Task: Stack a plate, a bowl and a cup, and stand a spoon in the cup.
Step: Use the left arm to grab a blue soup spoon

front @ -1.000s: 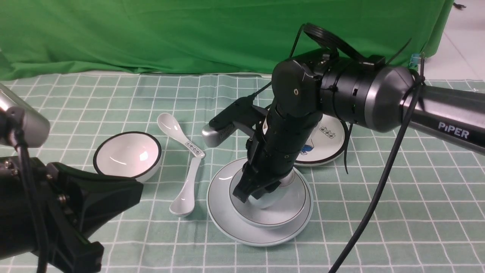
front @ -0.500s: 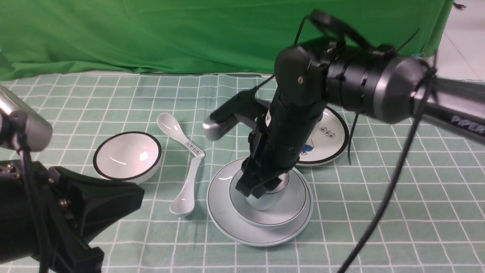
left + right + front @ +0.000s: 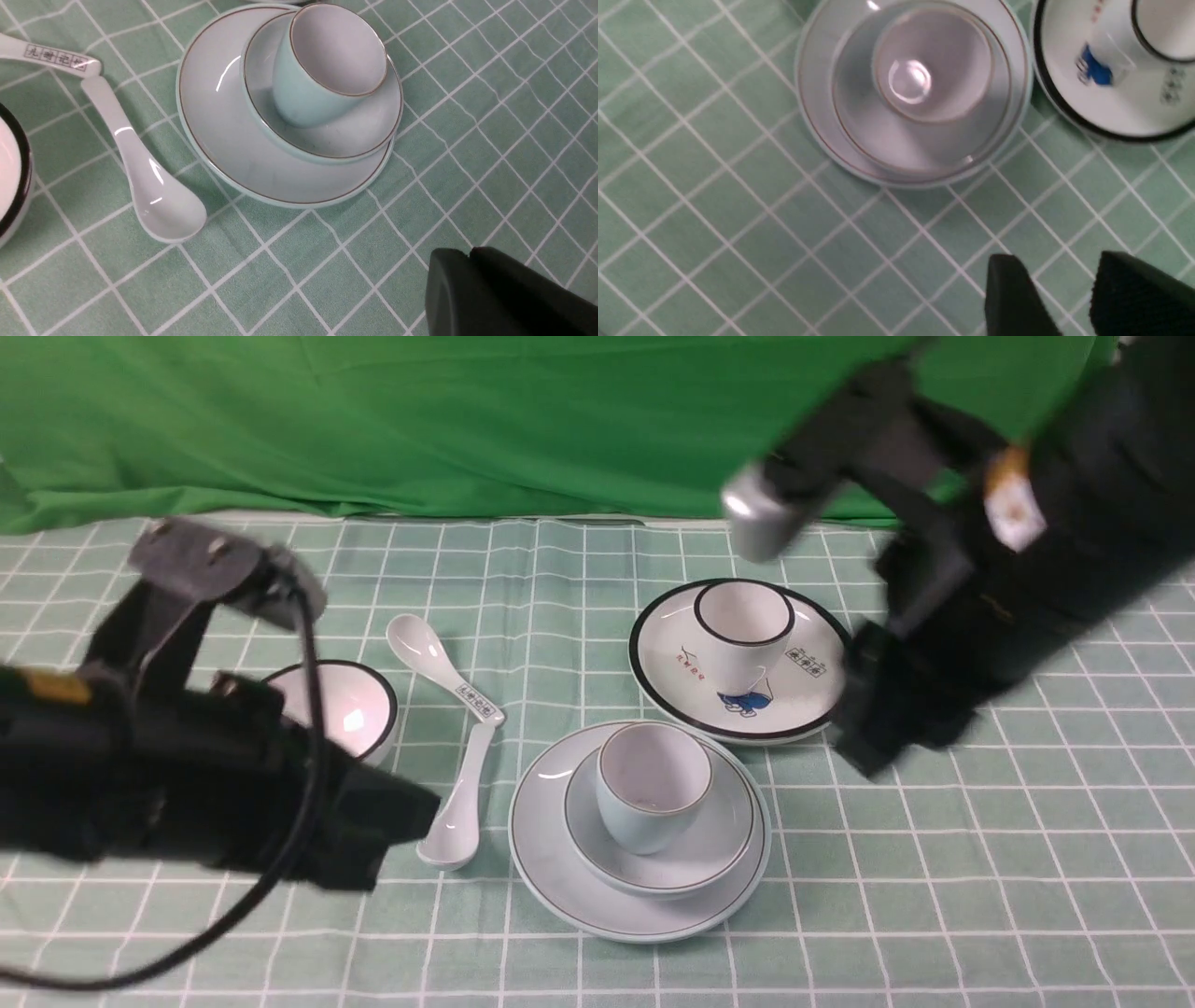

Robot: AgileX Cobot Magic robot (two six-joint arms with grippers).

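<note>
Having released the cup (image 3: 651, 784), now upright in the bowl (image 3: 724, 845) on the plate (image 3: 551, 859), the right hand (image 3: 1057, 261) has drawn away open and empty, so only a spoon (image 3: 464, 784), one of two lying on the bench (image 3: 934, 896) just beside the plate, seems left for the closed left hand (image 3: 469, 254).

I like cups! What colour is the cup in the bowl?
Pale blue cup, thin dark rim; best in left wrist view.

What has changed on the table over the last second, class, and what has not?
The right claw let go of the cup and pulled up and away to the right, open. The left claw, shut, moved in towards the spoons. Cup, bowl, plate and spoons stayed in place.
</note>
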